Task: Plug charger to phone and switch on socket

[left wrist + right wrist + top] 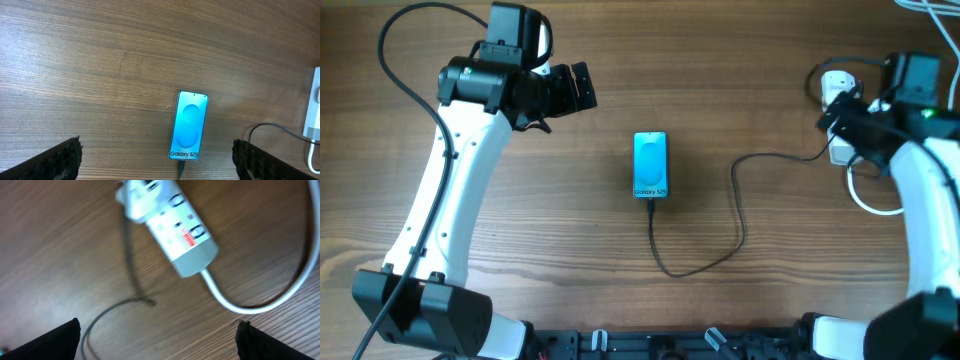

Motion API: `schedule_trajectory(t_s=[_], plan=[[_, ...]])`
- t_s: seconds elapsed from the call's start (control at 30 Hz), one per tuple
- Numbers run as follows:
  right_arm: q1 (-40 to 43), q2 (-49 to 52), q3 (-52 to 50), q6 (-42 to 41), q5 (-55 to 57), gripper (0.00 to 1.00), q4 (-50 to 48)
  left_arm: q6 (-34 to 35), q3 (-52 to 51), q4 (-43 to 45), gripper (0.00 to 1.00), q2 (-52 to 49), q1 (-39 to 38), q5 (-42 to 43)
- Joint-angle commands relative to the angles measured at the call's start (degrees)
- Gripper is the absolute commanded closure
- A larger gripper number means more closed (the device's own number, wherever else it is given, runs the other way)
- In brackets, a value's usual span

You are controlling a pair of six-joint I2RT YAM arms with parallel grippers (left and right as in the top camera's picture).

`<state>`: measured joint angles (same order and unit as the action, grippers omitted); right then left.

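The phone (651,165) lies mid-table with its cyan screen up and "Galaxy S25" at its near end; it also shows in the left wrist view (189,125). The charger cable (738,215) is plugged into the phone's near end and loops right toward the socket. The socket (840,150), a white power strip, lies at the far right under my right arm; in the right wrist view (177,227) its red switch faces up. My right gripper (157,340) is open and empty above the wood beside it. My left gripper (582,88) is open and empty, far left of the phone.
The socket's thick white cord (260,297) curls away on the right (875,205). The charger's cable (131,255) runs off the strip's plug end. The arm bases stand at the near table edge.
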<state>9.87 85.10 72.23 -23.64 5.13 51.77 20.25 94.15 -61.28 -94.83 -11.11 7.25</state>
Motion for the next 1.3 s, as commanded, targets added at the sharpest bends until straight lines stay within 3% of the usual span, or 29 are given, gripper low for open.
schedule_trajectory(t_s=[0.0, 0.27, 0.4, 0.9, 1.27], plan=[[-2.2, -7.9, -1.9, 3.1, 2.1, 0.00, -0.2, -0.3, 0.4, 0.1, 0.00, -0.2, 0.2, -0.7], [-2.2, -28.8, -10.2, 4.0, -3.1, 0.00, -4.2, -0.3, 0.4, 0.1, 0.00, -0.2, 0.2, -0.7], [-2.2, -35.5, -17.2, 3.9, -11.2, 0.00, -6.7, -0.3, 0.4, 0.1, 0.00, -0.2, 0.2, -0.7], [-2.2, -35.4, -17.8, 4.0, -11.2, 0.00, 3.0, -0.3, 0.4, 0.2, 0.00, -0.2, 0.2, -0.7], [-2.2, -28.7, -17.8, 4.1, -11.2, 0.00, 3.3, -0.3, 0.4, 0.1, 0.00, -0.2, 0.2, -0.7]])
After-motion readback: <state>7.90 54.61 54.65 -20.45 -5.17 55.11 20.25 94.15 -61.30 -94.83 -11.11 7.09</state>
